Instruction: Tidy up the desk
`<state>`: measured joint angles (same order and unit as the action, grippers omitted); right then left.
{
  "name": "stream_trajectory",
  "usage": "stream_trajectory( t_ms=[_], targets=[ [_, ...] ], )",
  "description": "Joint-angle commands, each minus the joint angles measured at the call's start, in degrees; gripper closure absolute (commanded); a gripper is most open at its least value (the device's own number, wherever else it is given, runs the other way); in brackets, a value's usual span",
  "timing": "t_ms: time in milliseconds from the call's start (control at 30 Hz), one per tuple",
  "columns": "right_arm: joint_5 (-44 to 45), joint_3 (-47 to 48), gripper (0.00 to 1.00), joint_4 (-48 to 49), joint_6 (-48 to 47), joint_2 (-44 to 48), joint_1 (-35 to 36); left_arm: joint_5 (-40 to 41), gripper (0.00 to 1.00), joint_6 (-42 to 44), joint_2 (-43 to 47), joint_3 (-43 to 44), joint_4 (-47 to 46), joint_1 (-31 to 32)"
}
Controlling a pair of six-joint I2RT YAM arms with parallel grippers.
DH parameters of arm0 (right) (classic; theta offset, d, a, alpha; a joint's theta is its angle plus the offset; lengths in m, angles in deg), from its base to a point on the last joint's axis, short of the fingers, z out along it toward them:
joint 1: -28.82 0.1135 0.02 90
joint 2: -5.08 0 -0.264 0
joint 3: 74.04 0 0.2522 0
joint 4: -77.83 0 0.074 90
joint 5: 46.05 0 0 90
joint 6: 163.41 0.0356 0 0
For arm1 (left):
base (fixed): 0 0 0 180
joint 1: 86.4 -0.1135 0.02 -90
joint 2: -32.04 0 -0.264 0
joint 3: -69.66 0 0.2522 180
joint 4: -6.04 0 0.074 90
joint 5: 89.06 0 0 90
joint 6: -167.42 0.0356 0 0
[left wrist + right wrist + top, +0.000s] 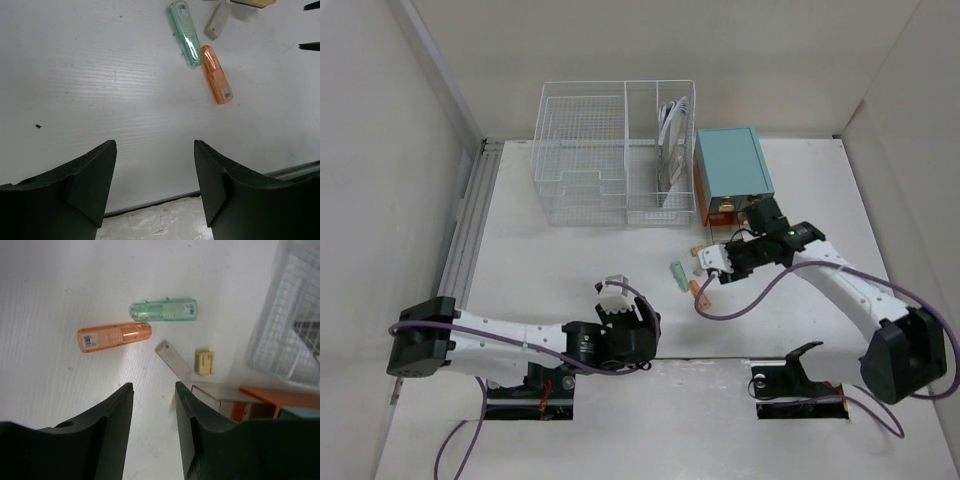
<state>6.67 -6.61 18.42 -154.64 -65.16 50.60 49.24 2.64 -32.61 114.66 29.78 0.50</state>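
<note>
The white desk [550, 270] holds a green tube [677, 273] and an orange tube [697, 290] lying side by side near its middle. In the right wrist view the green tube [164, 310] and orange tube [114, 337] lie ahead of my right gripper [154, 387], which is open and empty well above the desk. A short grey block and a small yellow eraser [204, 363] lie close to its right finger. My left gripper [155, 150] is open and empty near the front edge, with the green tube [185, 34] and orange tube [216, 74] farther ahead. From above, the left gripper [616, 292] sits left of the tubes and the right gripper [720, 265] just right of them.
A white wire basket [610, 150] with papers in its right section stands at the back. A teal drawer box [732, 172] stands right of it, its clear drawer [725, 210] pulled open toward the right gripper. A ribbed metal rail [470, 225] runs along the left edge.
</note>
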Motion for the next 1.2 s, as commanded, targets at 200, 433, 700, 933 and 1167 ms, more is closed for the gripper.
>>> stream_trajectory(
  t_ms=[200,433,700,933,1167],
  targets=[
    [13.0,5.4,0.56,6.7,-6.7,-10.1,9.5,3.6,0.4,-13.3,-1.1,1.8,14.7,3.9],
    [17.2,6.5,0.53,7.4,-10.0,-14.1,11.6,2.9,0.4,-18.4,0.2,-0.6,14.7,6.6],
    [20.5,2.3,0.53,7.8,-16.1,-15.7,14.6,2.3,0.4,-20.1,0.7,-1.6,16.0,8.2],
    [21.8,4.8,0.53,5.5,-17.9,-20.4,14.6,2.3,0.4,-21.8,0.7,-1.6,17.0,9.3],
    [24.4,6.6,0.53,7.0,-17.9,-24.1,14.6,2.3,0.4,-22.9,-0.3,-1.1,18.1,9.9]
  ],
)
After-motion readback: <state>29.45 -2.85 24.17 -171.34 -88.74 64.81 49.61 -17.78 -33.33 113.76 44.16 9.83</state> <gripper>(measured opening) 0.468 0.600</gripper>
